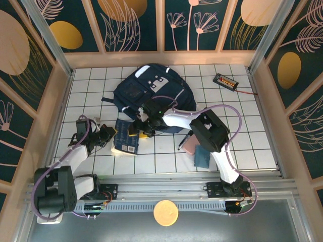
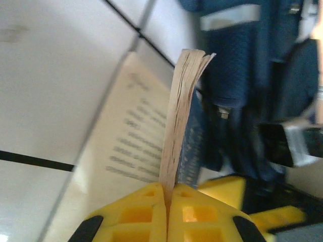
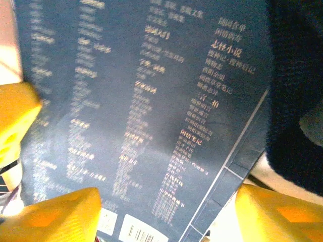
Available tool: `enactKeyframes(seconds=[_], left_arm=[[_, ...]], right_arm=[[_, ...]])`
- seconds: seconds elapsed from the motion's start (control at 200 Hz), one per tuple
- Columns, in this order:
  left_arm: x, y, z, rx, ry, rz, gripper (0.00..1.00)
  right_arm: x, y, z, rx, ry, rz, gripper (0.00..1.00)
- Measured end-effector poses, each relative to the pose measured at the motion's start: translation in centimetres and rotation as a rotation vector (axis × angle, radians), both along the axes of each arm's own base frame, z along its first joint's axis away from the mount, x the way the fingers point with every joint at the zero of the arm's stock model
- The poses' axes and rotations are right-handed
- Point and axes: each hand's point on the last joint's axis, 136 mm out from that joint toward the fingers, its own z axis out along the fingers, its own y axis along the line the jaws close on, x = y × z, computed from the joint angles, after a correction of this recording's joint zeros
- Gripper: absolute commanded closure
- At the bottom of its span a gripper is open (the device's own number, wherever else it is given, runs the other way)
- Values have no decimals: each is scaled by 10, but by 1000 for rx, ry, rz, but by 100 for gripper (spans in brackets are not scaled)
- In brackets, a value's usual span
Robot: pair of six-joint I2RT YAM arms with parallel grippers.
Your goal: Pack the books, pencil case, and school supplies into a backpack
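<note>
White-tiled bench [image 1: 252, 146]. The navy backpack [image 1: 151, 93] lies flat at 12 o'clock of centre; I can't read its opening from above.

The navy book [image 1: 126, 136] is on the bench at 7 o'clock of the pack. It's either touching the pack's near edge or just short of it, can't tell which.

- **Left pincer** [image 2: 166, 204]: clamped on a thin sheaf of the book's pages at its 9 o'clock edge. The sheaf stands upright and the rest is splayed on the tiles.
- **Right pincer** [image 3: 161, 217]: over the printed cover on the 3 o'clock side, jaws wide, holding nothing.

The pink pencil case [image 1: 190, 145], teal item [image 1: 202, 158] and black pen [image 1: 181, 142] are grouped close together on the bench at 5 o'clock of the pack.

Step in hand, my read: book pickup, with these supplies not yet packed. The next move needs the whole book gripped, not just a few pages, since pages could tear or fan out. Then the pack's mouth has to be held open to take it.
</note>
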Motion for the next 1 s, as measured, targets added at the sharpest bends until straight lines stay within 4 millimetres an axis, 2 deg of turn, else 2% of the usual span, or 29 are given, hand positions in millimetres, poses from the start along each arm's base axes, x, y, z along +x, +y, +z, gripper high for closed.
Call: enactKeyframes(seconds=[0.245, 0.43, 0.505, 0.585, 0.731, 0.856, 1.001], left_arm=[[2, -21, 47, -185, -80, -28, 100], [3, -35, 72, -313, -103, -60, 100], [3, -37, 78, -336, -107, -68, 100], [4, -38, 84, -344, -115, -74, 100], [11, -40, 111, -349, -176, -94, 100], [16, -40, 134, -359, -227, -105, 100], [19, -41, 148, -401, -254, -101, 100]], right_arm=[[7, -18, 45, 84, -20, -24, 21], [15, -17, 90, 223, -73, -25, 21], [16, -17, 95, 238, -75, -30, 22], [18, -21, 90, 216, -66, -44, 21], [17, -35, 79, 127, -38, -88, 21], [15, -42, 99, 149, -54, -100, 20], [7, -44, 124, 226, -65, -90, 20]])
